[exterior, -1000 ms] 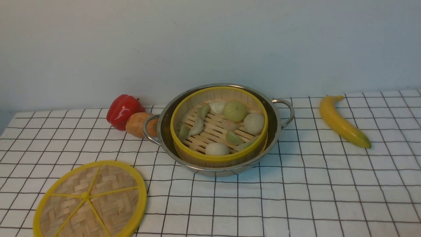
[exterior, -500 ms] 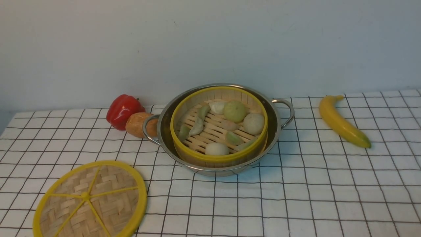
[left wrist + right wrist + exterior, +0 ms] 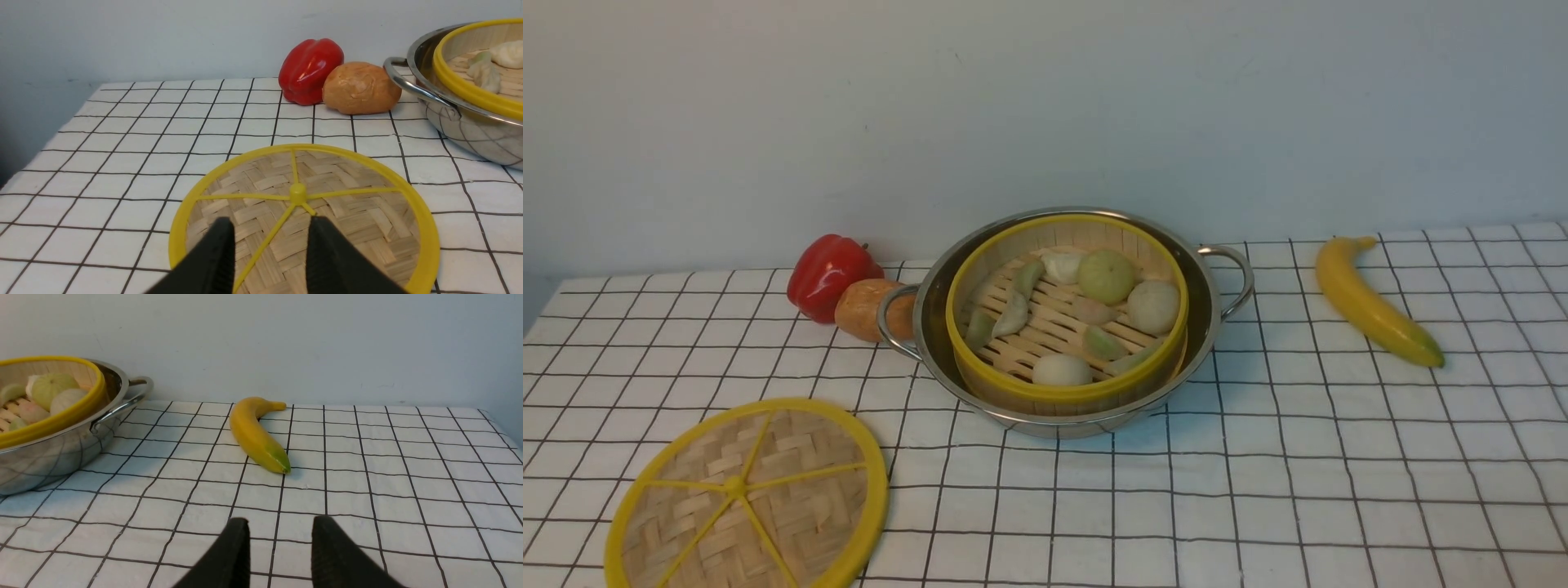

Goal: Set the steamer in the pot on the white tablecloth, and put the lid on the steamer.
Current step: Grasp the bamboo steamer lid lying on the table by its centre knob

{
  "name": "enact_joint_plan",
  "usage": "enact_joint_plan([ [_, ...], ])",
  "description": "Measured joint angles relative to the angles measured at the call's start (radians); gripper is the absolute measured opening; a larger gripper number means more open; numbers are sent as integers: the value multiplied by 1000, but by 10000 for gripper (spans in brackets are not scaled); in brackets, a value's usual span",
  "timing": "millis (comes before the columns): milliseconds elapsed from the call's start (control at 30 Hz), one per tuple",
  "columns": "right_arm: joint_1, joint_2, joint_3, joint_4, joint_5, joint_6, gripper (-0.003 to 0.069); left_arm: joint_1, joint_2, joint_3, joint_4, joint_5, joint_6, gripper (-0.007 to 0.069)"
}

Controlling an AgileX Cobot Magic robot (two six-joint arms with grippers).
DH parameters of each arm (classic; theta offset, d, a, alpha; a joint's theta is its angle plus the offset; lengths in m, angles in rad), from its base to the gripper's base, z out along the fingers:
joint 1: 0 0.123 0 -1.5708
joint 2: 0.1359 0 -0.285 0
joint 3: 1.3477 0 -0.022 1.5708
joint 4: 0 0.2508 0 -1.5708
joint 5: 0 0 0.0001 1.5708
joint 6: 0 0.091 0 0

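So, steamer (image 3: 1062, 390) already in pot (image 3: 1045, 421) on white tablecloth (image 3: 1298, 474); lid (image 3: 747, 494) flat on cloth, front-left; left gripper (image 3: 270, 223) jaws parted by lid, empty; right gripper (image 3: 280, 522) jaws parted, empty too.

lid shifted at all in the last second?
No. In the front view the lid lies on the same squares of the white tablecloth, with the same gap to the pot.
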Motion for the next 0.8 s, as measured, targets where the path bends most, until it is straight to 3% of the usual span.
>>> enact_joint_plan([
  [67,0,0,0,0,0,0,240,0,0,0,-5,-5,0,243],
  [300,0,0,0,0,0,0,240,0,0,0,-245,-178,-121,243],
  [533,0,0,0,0,0,0,240,0,0,-2,-313,-266,-179,243],
  [767,0,0,0,0,-1,0,240,0,35,-179,-309,-88,-185,243],
  [800,0,0,0,0,-1,0,240,0,82,-261,-305,25,-181,243],
])
